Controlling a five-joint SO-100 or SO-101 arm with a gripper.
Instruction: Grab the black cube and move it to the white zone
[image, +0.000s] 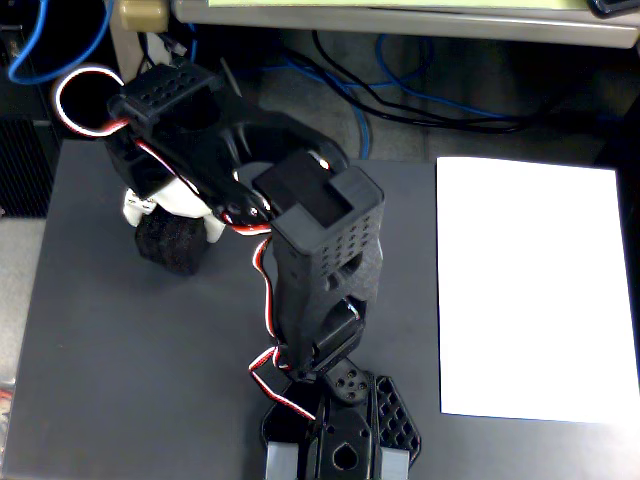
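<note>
Black cube (172, 245) is seen upper left in the fixed view, on the dark grey mat (120, 380) on the desk, under the gripper (172, 212). Jaws sit at its top; clamped or not cannot be told. White zone (535, 290) lies well apart, right.

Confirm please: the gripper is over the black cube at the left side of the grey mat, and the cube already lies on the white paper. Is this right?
Not quite. The black cube does not lie on the white paper; in the fixed view it is on the grey mat, far left of the sheet. The rest holds: the gripper is over the cube at the mat's left side.
</note>
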